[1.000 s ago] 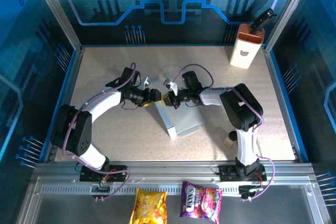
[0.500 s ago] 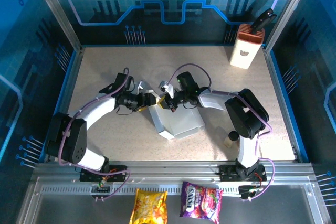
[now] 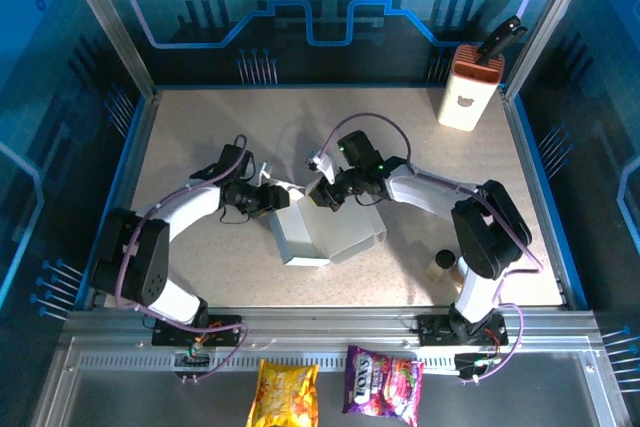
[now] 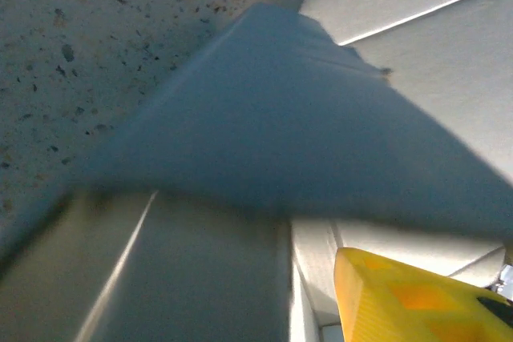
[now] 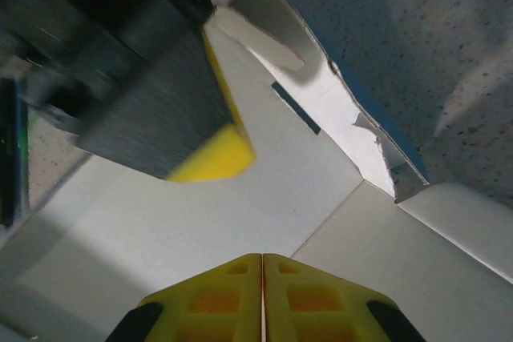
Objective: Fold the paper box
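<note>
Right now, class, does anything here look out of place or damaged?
A yellow snack packet and a purple snack packet lie on the metal frame, off the table. One flap edge of the paper box looks ragged.

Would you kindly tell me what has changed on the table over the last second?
The left pincer drew back toward its side, the right pincer, shut, rose and turned, and the left side of the paper box moved left with the left pincer. The white-and-orange container and snack bags stayed put.
</note>
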